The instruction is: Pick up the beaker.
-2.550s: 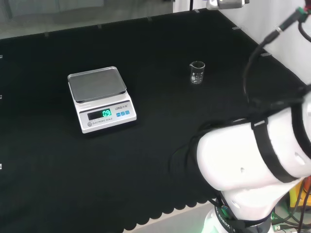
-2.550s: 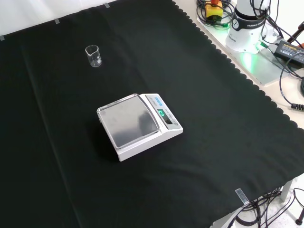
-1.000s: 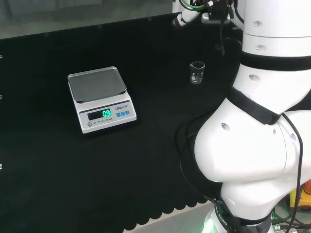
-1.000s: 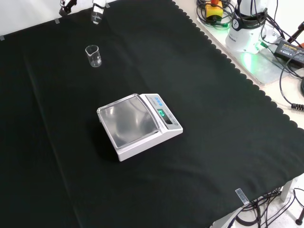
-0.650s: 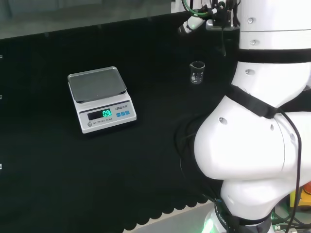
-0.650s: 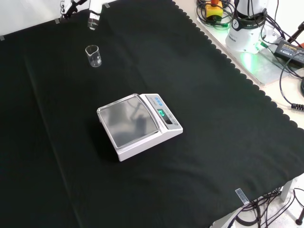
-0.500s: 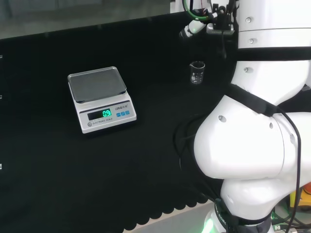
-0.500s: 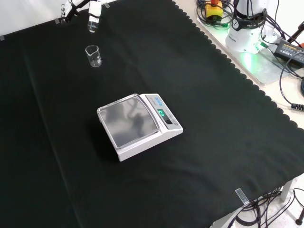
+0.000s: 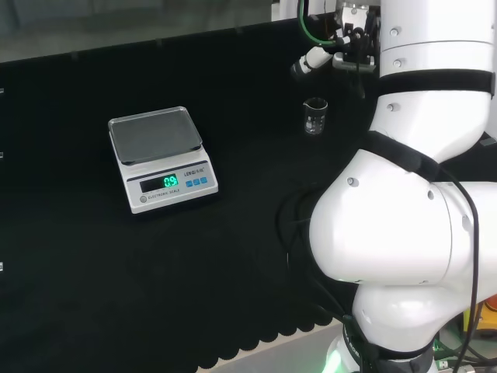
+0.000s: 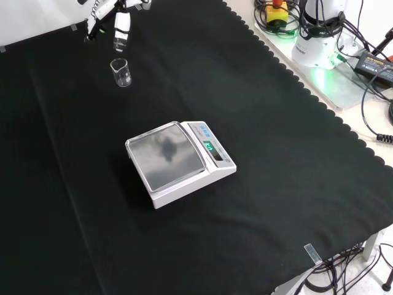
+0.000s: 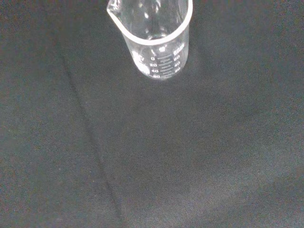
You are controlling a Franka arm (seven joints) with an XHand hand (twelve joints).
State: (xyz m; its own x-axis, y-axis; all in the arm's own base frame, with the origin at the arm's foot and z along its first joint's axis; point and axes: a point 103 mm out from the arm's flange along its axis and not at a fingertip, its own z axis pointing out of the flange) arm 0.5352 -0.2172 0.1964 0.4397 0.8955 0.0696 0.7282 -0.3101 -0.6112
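On black cloth [image 10: 276, 153]: small clear beaker [image 10: 121, 72], upright, empty by the look of it, spout visible in wrist view. Printed graduation scale on its wall, white marks and numerals, too small to read reliably. Stands apart from everything else; in front view up and left of scale [image 10: 179, 161], in head view to scale's right and a bit farther back.

Above beaker in front view: hand [image 10: 121, 27], fingers pointing down toward rim, just beside but not touching. Fingers look straight, holding nothing. In head view same hand [image 9: 311, 61] hangs just above and slightly right of beaker, next to big white arm link [image 9: 411, 233].

Mid-cloth: white scale with steel pan, bare, green lit display and blue buttons on front face. Small print under display, unreadable.
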